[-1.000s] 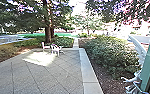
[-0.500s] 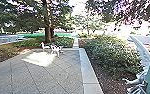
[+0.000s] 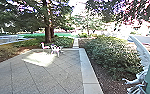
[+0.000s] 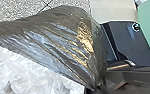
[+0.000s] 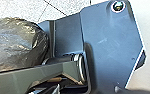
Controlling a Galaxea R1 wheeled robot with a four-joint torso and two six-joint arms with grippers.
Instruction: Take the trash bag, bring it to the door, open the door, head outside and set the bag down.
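Gleaming in daylight, a dark trash bag (image 4: 53,45) bulges beside the robot's base plate (image 5: 108,32), while how far either set of jaws opens, or what it grips, cannot be told.

The robot's wide plate (image 5: 108,32) is coloured dark blue-gray, and its corners are cut on a slant. A round fitting (image 5: 118,6) is set in one corner, with a dark middle circled by a pale ring. Thin, light scratches (image 5: 102,40) are scattered over the flat part. The jointed bar (image 5: 48,73) is coloured gray-green, and its round black end is wrapped by a shiny silver band (image 5: 79,67).
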